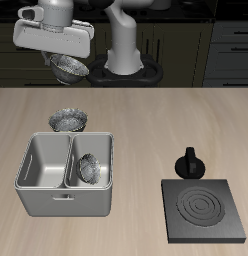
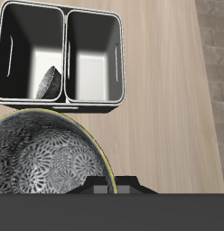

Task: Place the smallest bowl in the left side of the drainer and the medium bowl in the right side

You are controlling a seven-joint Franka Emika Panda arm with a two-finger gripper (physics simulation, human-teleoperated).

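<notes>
— Which step am I at now?

— You are at the second half, I think. The smallest bowl lies tilted inside the drainer, in the compartment nearer the stove plate; I take this for the left side, so that part looks done. Now you carry the medium bowl to the right side.

— Does the gripper have it?

— The gripper is high above the table's back edge and the bowl hangs in the air under it, so the fingers are closed on its rim. The fingertips themselves are hard to see. In the wrist view the bowl fills the space just below the camera.

— And where do I go next?

— The drainer is well apart from the gripper, lower and nearer the table's front edge. You need to come forward over the largest bowl, which stands on the table just behind the drainer, and stop above the empty compartment. Then you go down and let the bowl go. Take care not to hit the middle wall.
</notes>
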